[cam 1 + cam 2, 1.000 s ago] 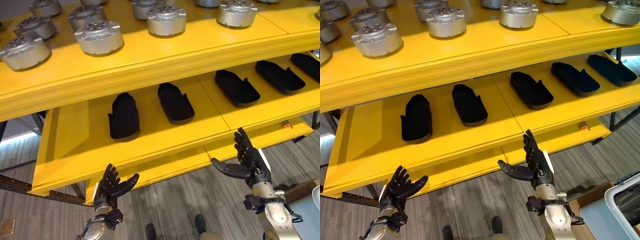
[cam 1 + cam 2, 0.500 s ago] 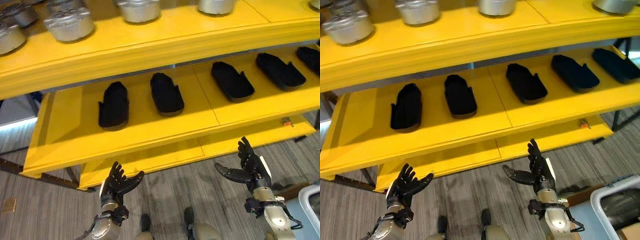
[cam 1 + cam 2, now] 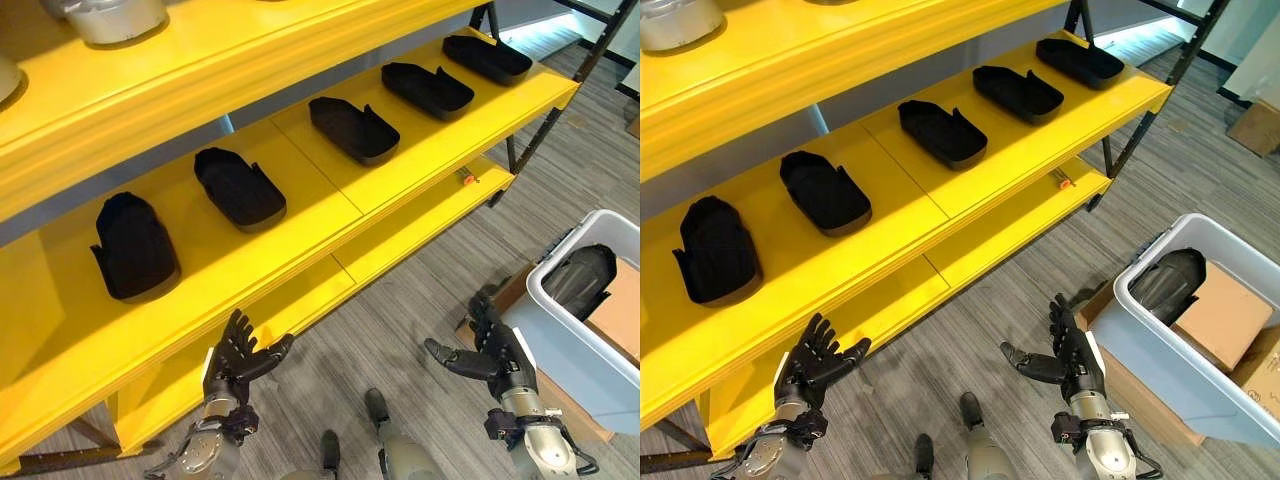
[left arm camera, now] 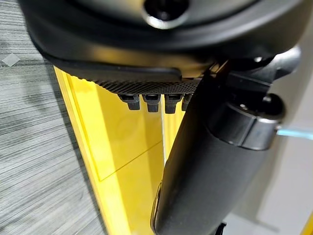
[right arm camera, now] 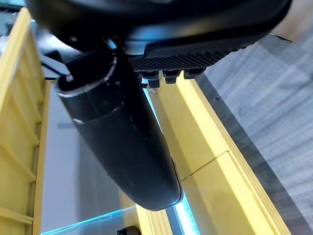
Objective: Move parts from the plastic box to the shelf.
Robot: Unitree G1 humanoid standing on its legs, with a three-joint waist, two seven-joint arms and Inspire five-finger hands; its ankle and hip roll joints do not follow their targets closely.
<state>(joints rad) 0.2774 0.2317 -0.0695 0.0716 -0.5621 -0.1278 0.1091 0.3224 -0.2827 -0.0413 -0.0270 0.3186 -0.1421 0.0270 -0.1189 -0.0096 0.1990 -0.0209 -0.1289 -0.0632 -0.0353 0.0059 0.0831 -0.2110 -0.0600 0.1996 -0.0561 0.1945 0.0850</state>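
Grey wood-grain plank floor [image 3: 420,300] runs under everything; a cardboard box [image 3: 1252,125] sits on it by the far right edge.

Glossy yellow painted shelf [image 3: 400,170], matt black parts [image 3: 238,187], smooth white plastic box [image 3: 1160,340], brown cardboard [image 3: 1223,315].

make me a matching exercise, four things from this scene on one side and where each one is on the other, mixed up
Things:
1. plastic box
2. black part
3. small orange item
4. silver housing

Places:
A. top yellow shelf
B. inside the box
C. floor, robot's right
D. lowest yellow shelf

Pairs: 1-C, 2-B, 3-D, 4-A
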